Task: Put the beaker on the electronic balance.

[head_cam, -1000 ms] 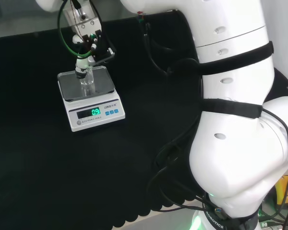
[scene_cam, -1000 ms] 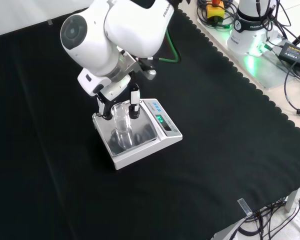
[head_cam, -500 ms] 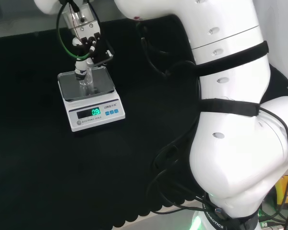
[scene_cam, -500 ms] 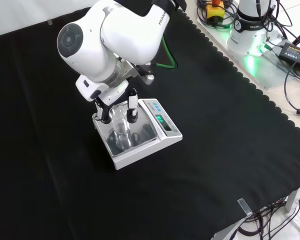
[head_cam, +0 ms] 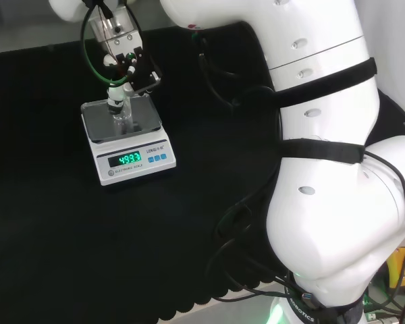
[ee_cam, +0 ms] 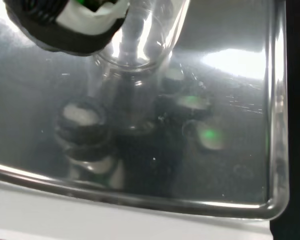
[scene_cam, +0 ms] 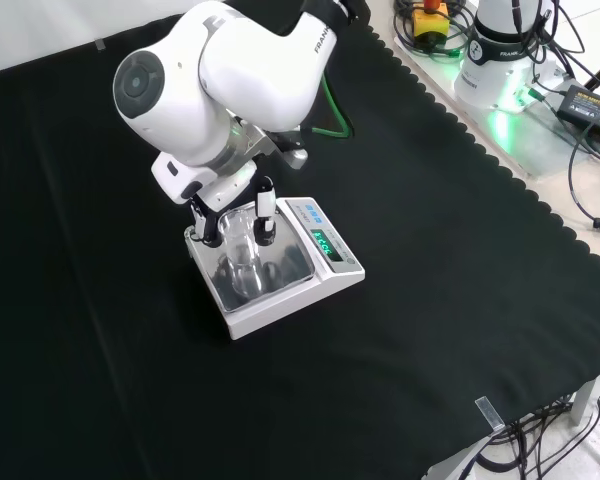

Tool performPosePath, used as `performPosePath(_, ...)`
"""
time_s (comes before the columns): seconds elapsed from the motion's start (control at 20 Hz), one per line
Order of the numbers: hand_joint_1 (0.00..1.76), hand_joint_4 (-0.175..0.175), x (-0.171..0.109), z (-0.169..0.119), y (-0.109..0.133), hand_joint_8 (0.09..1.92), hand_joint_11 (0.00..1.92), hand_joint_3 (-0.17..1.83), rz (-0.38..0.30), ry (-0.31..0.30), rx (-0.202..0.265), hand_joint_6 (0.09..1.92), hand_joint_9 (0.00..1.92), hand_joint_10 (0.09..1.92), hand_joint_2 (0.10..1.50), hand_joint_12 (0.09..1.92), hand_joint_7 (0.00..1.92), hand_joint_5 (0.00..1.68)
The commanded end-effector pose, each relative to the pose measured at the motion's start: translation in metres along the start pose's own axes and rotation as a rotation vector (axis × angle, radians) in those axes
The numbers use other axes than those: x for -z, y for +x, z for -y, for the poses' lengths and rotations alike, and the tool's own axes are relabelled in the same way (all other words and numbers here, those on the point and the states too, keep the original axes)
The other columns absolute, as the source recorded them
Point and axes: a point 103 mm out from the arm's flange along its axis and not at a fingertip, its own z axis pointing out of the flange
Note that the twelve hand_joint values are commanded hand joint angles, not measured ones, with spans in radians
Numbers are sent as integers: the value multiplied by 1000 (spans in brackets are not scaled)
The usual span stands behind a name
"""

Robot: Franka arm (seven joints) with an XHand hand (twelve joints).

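At upper left of the head view, the beaker (head_cam: 121,115) stands upright on the scale (head_cam: 127,138) pan, on the table (head_cam: 67,256). Hand (scene_cam: 235,205) fingers flank its rim, clamped on it.

A small clear glass beaker (scene_cam: 242,252) is standing upright on the shiny steel pan of a white electronic balance (scene_cam: 280,290), near the pan's middle in the head view (head_cam: 119,115). The balance (head_cam: 129,158) is sitting flat on the black cloth surface, its green display glowing on the front panel beside blue buttons
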Motion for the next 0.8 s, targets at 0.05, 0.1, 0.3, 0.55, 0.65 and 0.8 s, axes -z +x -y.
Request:
performPosePath(0.05,1063,-94,-2,2,-14,690,1698,-27,1,4,-1,687,1607,87,989,445,1161,1058)
performPosePath(0.1,1037,-122,-2,3,-16,709,1688,-46,9,6,-4,666,1605,87,973,446,1145,1032)
performPosePath(0.3,970,-146,-3,2,-12,769,1632,-146,27,23,-14,695,1586,87,970,480,1094,958)
performPosePath(0.55,941,-139,0,4,-2,783,1592,-175,62,35,-23,733,1565,87,964,504,1071,918)
performPosePath(0.65,928,-136,2,6,-2,785,1578,-175,68,35,-30,743,1557,87,957,510,1066,904)
performPosePath(0.8,873,-122,3,7,-3,791,1498,-175,72,34,-33,835,1512,87,931,578,1047,823)
